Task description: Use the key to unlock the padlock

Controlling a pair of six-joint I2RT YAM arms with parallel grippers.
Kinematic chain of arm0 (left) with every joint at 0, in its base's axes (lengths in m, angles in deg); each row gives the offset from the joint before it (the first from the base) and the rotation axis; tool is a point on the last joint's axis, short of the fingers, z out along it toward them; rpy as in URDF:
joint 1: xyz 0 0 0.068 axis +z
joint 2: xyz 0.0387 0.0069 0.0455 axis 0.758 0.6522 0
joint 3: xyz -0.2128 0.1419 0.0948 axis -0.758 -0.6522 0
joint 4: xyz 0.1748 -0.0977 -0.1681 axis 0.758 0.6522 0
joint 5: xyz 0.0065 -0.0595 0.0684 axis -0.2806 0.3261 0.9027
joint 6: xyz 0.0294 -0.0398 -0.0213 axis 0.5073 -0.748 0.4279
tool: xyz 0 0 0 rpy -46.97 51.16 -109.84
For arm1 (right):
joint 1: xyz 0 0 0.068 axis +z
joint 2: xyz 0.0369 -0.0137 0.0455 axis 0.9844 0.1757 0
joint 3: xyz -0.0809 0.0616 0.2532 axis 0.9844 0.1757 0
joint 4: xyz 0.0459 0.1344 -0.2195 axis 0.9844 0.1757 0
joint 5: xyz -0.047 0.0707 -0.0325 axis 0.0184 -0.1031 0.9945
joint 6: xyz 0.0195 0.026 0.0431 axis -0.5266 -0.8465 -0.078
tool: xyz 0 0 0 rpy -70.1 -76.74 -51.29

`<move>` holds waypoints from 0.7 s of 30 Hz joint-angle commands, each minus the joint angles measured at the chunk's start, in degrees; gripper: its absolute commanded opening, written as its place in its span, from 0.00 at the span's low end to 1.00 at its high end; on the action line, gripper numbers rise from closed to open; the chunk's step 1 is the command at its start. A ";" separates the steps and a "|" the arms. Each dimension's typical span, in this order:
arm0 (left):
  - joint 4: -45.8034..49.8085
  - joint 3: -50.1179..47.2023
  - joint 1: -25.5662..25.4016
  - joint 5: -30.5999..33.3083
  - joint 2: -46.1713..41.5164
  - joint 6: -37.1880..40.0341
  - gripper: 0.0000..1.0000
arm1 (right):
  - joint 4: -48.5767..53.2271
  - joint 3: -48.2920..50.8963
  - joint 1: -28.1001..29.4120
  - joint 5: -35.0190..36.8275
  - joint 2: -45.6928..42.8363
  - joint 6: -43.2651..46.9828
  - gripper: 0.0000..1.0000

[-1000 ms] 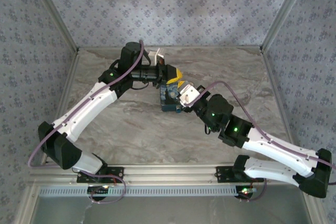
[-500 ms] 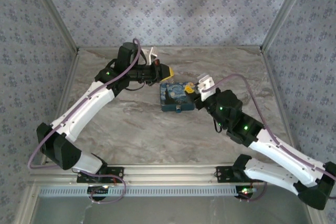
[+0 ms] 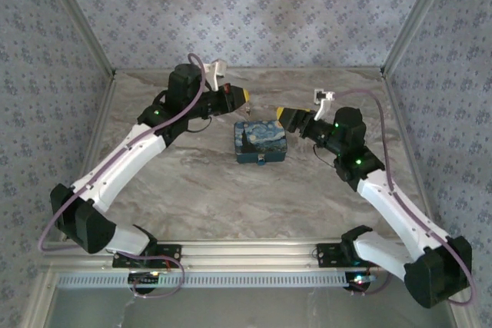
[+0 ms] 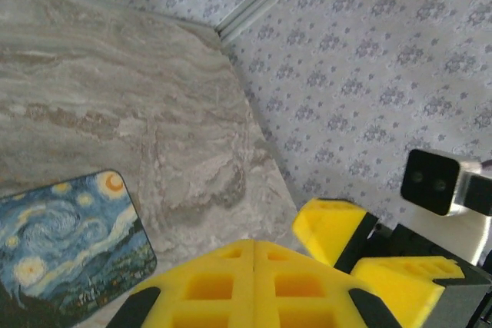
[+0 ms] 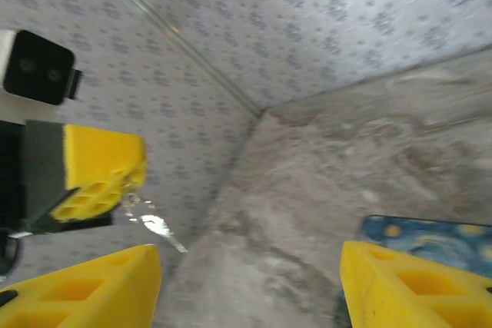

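The surface (image 3: 192, 182) is grey-brown marbled stone, closed in on three sides by walls (image 3: 269, 13) papered in a small blue floral print, with pale metal posts (image 3: 407, 21) running up the far corners. A flat case (image 3: 260, 141) printed with a swirling blue-and-yellow night sky lies near the middle of the surface, and a small pale fitting (image 3: 262, 160) sits on its near edge.

From above, the left claw (image 3: 240, 97) hangs beyond the case's far-left corner and the right claw (image 3: 286, 115) hangs off its far-right corner. Neither touches the case. The overhead camera does not settle how either claw is set, but the wrist cameras do. In the left wrist view the left claw's two yellow fingers (image 4: 231, 286) are pressed flat together. In the right wrist view the right claw's fingers (image 5: 84, 286) stand wide apart with nothing between them. That view also catches the left claw from the front, where a thin bright sliver juts from between its fingers, blurred but most likely the key (image 5: 154, 224).

Half a second ago the right claw was at the case's right edge. It now sits back and further right, well clear of the case. The left claw has drawn slightly away toward the far left. The case lies where it did.
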 commanded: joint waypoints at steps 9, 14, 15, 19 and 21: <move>-16.78 -2.07 -4.39 -0.28 -2.30 -2.26 0.00 | -41.54 3.92 0.47 -7.00 8.48 -28.14 0.62; -19.52 -2.97 -5.34 -1.55 -2.83 -4.95 0.00 | -44.30 3.90 2.65 -7.02 10.13 -26.47 0.55; -19.43 -3.02 -5.49 -1.40 -2.99 -4.97 0.00 | -45.45 3.68 3.09 -7.37 10.53 -26.58 0.54; -20.13 -3.13 -6.10 -1.38 -3.25 -5.08 0.00 | -45.74 2.67 4.44 -7.88 10.87 -25.78 0.52; -20.17 -3.12 -6.26 -1.30 -3.19 -5.17 0.00 | -45.74 2.51 4.86 -7.68 11.00 -25.42 0.49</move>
